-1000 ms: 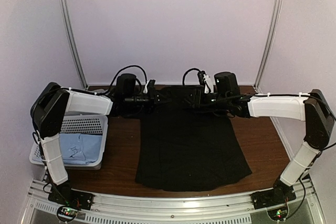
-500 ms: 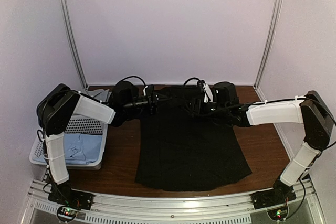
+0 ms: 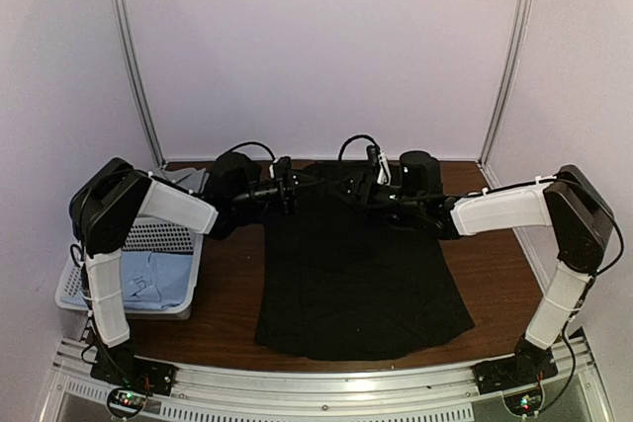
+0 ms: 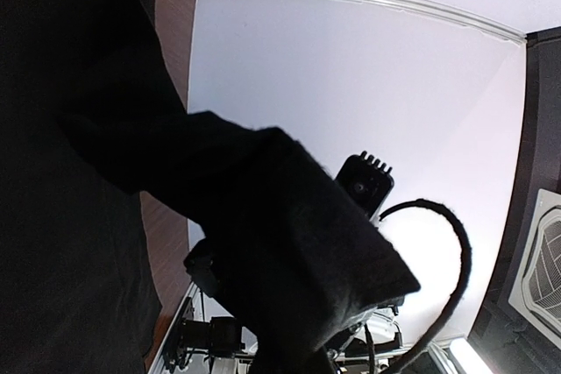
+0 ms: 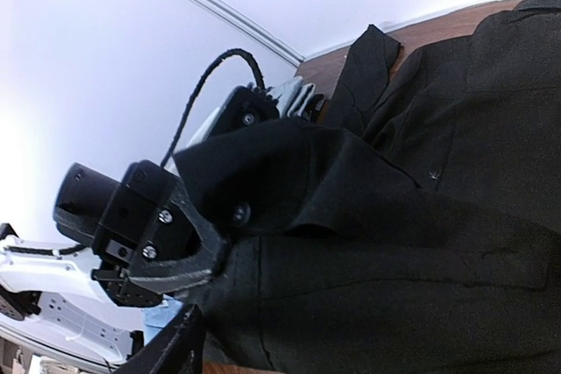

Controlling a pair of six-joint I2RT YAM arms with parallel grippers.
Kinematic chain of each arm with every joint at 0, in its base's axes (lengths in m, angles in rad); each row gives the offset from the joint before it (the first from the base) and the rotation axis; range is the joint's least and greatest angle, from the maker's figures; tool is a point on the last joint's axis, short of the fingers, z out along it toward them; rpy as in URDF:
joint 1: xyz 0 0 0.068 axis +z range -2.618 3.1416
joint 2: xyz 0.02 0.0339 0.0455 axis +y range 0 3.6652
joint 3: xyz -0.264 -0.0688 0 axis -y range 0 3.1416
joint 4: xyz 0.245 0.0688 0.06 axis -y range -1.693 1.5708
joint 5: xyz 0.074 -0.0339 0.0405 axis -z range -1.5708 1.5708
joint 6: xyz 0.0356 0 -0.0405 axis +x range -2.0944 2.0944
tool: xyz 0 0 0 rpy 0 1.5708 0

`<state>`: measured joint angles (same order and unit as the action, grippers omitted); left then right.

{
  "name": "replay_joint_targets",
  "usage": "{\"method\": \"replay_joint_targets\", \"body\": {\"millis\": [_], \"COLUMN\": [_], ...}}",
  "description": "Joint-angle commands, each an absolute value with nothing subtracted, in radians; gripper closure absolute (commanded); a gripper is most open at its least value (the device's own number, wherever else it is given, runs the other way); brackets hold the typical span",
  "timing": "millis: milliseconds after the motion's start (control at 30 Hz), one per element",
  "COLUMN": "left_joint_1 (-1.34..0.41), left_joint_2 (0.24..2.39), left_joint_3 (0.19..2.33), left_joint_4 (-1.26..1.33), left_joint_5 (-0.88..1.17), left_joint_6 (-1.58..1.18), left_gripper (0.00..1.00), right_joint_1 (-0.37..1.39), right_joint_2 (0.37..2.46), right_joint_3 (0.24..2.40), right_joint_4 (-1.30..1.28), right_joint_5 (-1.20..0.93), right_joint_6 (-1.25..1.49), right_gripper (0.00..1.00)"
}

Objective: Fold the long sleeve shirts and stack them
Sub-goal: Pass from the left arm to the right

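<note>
At the far left a white lattice basket (image 3: 166, 235) sits on the near-left corner of the brown counter (image 3: 499, 269), and a light blue shirt (image 3: 148, 282) lies crumpled inside it. The left arm reaches over the basket toward the back of the counter. The left gripper (image 3: 286, 191) is pressed together on a fold of the black shirt (image 3: 356, 284) at its far left shoulder, and the right wrist view shows that fold draped up over its fingers.

The black shirt takes up the middle of the counter (its hem toward the arm bases, its collar end toward the back wall). The body lies flat, while the top edge is lifted and rumpled between the two grippers.

The right arm stretches in from the right, with the right gripper (image 3: 359, 188) at the collar end, just beside the left one. In its own wrist view only one finger (image 5: 171, 348) shows clearly. The other is lost against the dark cloth, so I cannot tell whether the gripper is spread or pinching the shirt
</note>
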<state>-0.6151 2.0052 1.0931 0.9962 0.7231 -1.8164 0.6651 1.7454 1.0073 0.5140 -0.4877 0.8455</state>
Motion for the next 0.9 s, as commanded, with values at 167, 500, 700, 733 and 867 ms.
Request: {"method": "replay_joint_targets", "body": {"millis": [167,500,700,733,867], "left_joint_1": [-0.620,-0.596,-0.599,-0.603,-0.639], "left_joint_2": [2.008,1.883,1.755,1.734,1.676], "left_joint_3": [1.099,1.152,1.238,1.248,1.281], "left_joint_4": [1.033,0.713,0.279,0.193,0.032], "left_joint_5": [0.761,0.738,0.569,0.518,0.297], "left_joint_6": [-1.763,-1.380,-0.879,-0.803,-0.520], "left_gripper": [0.99,0.58,0.41,0.39,0.32], "right_joint_1": [0.643,0.615,0.606,0.604,0.600], "right_joint_2": [1.771,1.746,1.750,1.752,1.765], "right_joint_3": [1.064,1.097,1.137,1.140,1.154], "right_joint_4": [0.604,0.489,0.429,0.428,0.437], "right_joint_5": [-0.543,-0.576,-0.609,-0.616,-0.646], "right_joint_6": [0.946,0.948,0.943,0.948,0.968], "right_gripper": [0.84,1.00,1.00,1.00,1.00]}}
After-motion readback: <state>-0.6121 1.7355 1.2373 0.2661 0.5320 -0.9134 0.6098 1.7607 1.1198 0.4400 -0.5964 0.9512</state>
